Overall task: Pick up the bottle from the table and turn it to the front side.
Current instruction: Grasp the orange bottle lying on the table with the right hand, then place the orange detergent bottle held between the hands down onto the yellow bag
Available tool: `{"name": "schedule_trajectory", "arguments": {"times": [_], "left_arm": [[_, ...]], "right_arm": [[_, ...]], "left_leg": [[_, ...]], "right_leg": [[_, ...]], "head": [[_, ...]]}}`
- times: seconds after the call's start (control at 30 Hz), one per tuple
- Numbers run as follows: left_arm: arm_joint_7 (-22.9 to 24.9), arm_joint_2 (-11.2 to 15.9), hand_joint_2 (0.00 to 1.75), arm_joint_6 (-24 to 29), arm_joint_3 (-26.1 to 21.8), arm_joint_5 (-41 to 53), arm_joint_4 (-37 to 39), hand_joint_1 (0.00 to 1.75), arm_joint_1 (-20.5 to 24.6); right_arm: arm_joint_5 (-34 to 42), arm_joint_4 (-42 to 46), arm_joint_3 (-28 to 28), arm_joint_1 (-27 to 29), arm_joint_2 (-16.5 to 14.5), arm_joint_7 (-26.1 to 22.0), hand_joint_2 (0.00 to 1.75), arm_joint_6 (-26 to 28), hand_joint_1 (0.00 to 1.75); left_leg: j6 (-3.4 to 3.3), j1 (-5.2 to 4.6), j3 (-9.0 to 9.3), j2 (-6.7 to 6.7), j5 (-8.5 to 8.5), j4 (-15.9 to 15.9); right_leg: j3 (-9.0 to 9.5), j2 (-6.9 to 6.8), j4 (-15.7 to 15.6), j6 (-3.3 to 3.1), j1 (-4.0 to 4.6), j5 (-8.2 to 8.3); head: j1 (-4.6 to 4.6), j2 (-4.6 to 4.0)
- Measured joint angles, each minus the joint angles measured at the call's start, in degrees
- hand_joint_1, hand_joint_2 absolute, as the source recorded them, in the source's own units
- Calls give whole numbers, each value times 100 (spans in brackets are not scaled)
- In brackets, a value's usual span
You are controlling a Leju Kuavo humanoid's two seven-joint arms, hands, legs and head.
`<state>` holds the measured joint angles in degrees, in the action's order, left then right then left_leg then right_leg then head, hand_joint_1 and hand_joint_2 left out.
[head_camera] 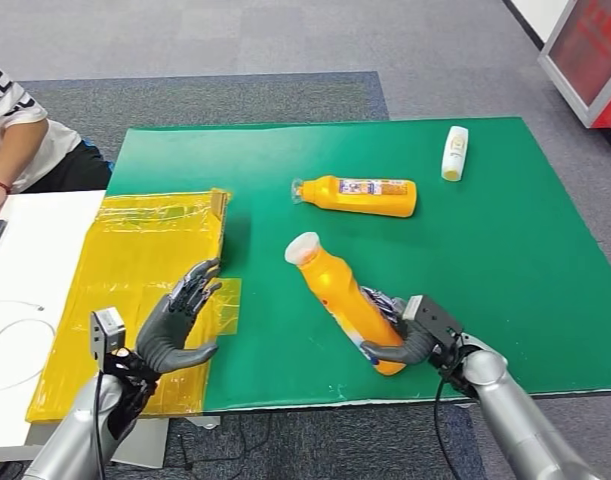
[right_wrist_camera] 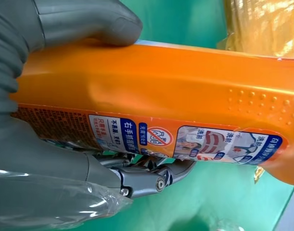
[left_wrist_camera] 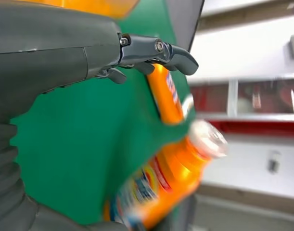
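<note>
Bottle point(head_camera: 346, 300) gripped at its base by the right hand point(head_camera: 408, 340), long axis slanting far-left (cap away from the hand). Left hand point(head_camera: 177, 325) open, empty, hovering left of it over the surface point(head_camera: 513, 250).

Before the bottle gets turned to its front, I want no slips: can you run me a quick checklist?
1. Right hand grips the held bottle near its base: ok.
2. Bottle lifted off the green mat: cannot tell.
3. Label facing: small-print label shows in the right wrist view; front or back, cannot tell.
4. Left hand free, fingers apart, ready to help: ok.
5. Second bottle lies apart from the held one: ok.
6. Cap closed: cannot tell.
</note>
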<state>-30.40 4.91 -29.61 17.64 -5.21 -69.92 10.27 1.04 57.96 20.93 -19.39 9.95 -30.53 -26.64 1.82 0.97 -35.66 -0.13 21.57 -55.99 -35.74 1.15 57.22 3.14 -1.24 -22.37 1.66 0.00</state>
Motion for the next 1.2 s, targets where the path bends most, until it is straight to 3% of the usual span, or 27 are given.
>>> {"name": "schedule_trajectory", "arguments": {"times": [0.13, 0.3, 0.83, 1.2], "left_arm": [[151, 29, 175, -994, -67, -917, 443, 0, 92], [383, 78, 175, -1481, -76, -1442, 956, 0, 295], [524, 281, 175, -1210, 75, -1295, 1341, 0, 851], [440, 221, 175, -1557, 730, -1184, 1355, 0, 1596]], "right_arm": [[-314, 501, 34, 134, -248, 97, 175, 288, 175], [-618, 987, 168, 150, -498, 122, 175, 583, 175], [-1319, 1640, 578, 140, -853, 256, 175, 1511, 175], [-1482, 1372, 927, -189, -1070, 376, 175, 1621, 175]], "left_leg": [[2, 0, -8, 1, -3, 0], [2, 0, -13, 0, -4, 0], [3, 0, -27, 0, -4, 0], [0, 0, -31, -1, -7, -1]], "right_leg": [[-10, 0, 1, -1, 0, 0], [-13, -1, 2, 1, 0, -1], [-28, -1, 3, 1, 0, -1], [-30, -2, 3, 3, -1, 2]], "head": [[0, 0], [1, 0], [-1, 0], [-1, 0]]}}
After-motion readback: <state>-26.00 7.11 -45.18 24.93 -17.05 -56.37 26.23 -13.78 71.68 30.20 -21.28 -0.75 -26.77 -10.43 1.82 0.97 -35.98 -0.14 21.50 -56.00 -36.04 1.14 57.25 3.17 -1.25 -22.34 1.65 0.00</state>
